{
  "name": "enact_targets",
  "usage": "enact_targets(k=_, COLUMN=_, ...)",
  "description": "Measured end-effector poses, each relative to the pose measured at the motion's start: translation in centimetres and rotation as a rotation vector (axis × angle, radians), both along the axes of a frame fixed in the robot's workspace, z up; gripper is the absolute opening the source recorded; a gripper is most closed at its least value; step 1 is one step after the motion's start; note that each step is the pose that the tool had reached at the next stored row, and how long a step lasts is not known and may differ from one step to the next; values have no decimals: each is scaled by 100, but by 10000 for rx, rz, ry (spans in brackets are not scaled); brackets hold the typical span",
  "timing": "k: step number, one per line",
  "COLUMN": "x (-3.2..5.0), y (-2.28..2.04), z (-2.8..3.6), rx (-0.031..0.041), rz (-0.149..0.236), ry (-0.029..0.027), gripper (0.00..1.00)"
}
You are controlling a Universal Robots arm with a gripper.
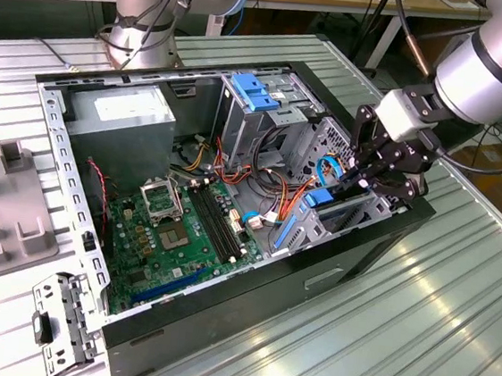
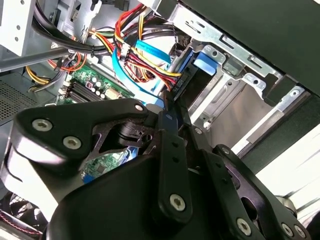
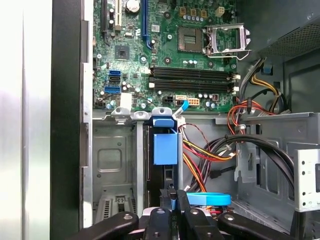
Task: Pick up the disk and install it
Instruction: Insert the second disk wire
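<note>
The disk (image 3: pixel 165 148) stands on edge in the drive bay at the front corner of the open computer case (image 1: pixel 313 284). Its light-blue side rail faces up in the first wrist view. In the exterior view the disk (image 1: pixel 329 199) sits low in the bay, toward that view's right, with my gripper (image 1: pixel 366 175) right above it. The black fingers (image 3: pixel 176 200) are pressed close together on the disk's thin dark edge. In the second wrist view the gripper (image 2: pixel 167 107) reaches into the bay beside the blue rail (image 2: pixel 204 62). Most of the disk's body is hidden by the bay walls.
Red, orange and black cables (image 3: pixel 210 150) crowd the space next to the bay. The green motherboard (image 1: pixel 179 230) lies on the case floor, with a grey power-supply box (image 1: pixel 124 116) behind it. A blue bracket (image 1: pixel 254 91) tops the metal cage. A loose metal bracket (image 1: pixel 61 325) lies on the table.
</note>
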State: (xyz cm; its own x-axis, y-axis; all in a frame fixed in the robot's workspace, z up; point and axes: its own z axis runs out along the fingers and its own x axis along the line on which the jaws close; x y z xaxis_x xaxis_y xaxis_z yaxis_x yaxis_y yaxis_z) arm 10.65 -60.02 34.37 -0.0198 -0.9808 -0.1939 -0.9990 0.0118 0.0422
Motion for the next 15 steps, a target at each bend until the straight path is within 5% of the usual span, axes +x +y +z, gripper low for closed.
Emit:
enact_targets(k=12, x=0, y=-21, z=-40, rx=61, rz=3, ry=4, gripper=17)
enact_targets(k=15, x=0, y=-23, z=-39, rx=58, rz=3, ry=4, gripper=30)
